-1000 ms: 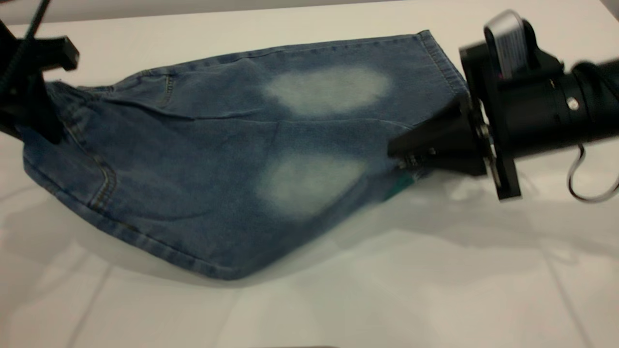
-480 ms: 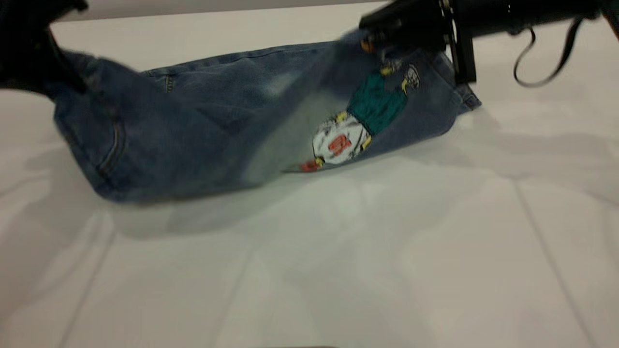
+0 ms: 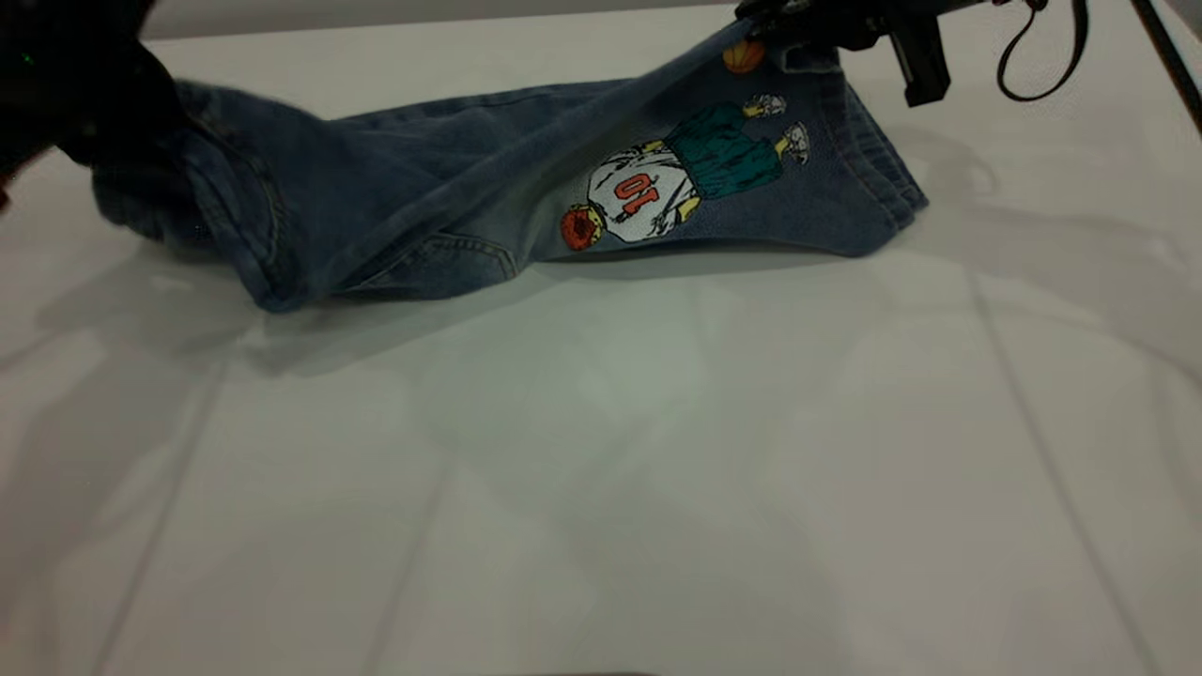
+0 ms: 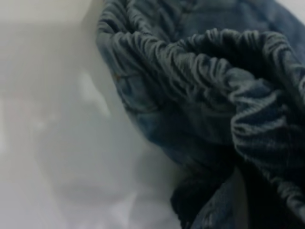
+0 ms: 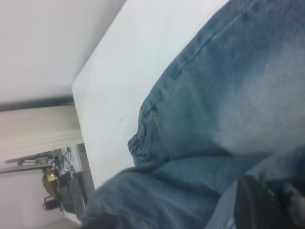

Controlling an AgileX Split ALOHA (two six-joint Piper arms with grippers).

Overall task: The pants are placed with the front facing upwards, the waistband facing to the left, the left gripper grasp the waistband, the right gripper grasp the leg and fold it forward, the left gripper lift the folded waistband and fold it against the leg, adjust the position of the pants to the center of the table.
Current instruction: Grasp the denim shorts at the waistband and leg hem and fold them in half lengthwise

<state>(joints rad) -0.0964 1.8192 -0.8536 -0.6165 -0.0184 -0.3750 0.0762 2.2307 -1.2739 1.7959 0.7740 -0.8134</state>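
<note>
The blue denim pants (image 3: 441, 207) lie doubled over lengthwise at the far side of the table (image 3: 601, 488), with the cartoon print (image 3: 657, 192) facing up on the folded-over leg. My left gripper (image 3: 131, 141) is at the far left, shut on the bunched waistband (image 4: 205, 57) and holding it off the table. In the left wrist view the cloth hides its fingers. My right gripper (image 3: 770, 19) is at the far right, shut on the leg hem, which runs taut up to it. One dark finger (image 5: 257, 205) shows against the denim (image 5: 238, 95).
The table's far edge (image 3: 423, 21) runs just behind the pants. A loose cable loop (image 3: 1033, 66) hangs from the right arm. Bare tabletop spreads in front of the pants. Room clutter (image 5: 57, 191) shows past the table corner.
The right gripper has swung the near leg up and back toward the far edge, turning it over so the cartoon print shows. The left gripper moved back with the waistband.
</note>
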